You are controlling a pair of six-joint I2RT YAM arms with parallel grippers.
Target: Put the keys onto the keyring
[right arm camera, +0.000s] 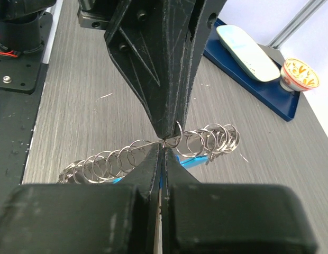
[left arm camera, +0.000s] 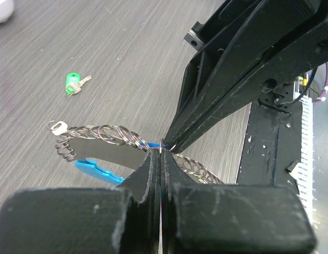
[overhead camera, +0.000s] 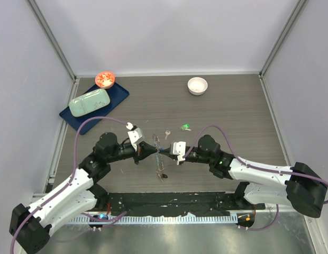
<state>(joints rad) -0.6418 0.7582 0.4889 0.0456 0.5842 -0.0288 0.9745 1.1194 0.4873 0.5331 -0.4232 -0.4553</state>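
Observation:
The keyring (overhead camera: 160, 164) is a chain of silvery linked rings with a light-blue strip (left arm camera: 98, 170), held just above the table centre. My left gripper (overhead camera: 154, 150) and right gripper (overhead camera: 162, 150) meet tip to tip, both shut on the same stretch of the keyring. In the left wrist view my left gripper (left arm camera: 161, 152) pinches a ring of the keyring (left arm camera: 108, 135). In the right wrist view my right gripper (right arm camera: 164, 146) pinches the keyring (right arm camera: 206, 140). A green-headed key (overhead camera: 185, 127) and a plain silver key (overhead camera: 166, 134) lie loose on the table. A black key is discernible; a blue key is not clearly discernible.
A white round bowl (overhead camera: 197, 85) stands at the back. A dark blue tray (overhead camera: 116, 98) at the back left holds a pale green block (overhead camera: 90, 102), with a red-patterned bowl (overhead camera: 105, 79) beside it. The black mounting plate (overhead camera: 169, 203) runs along the near edge.

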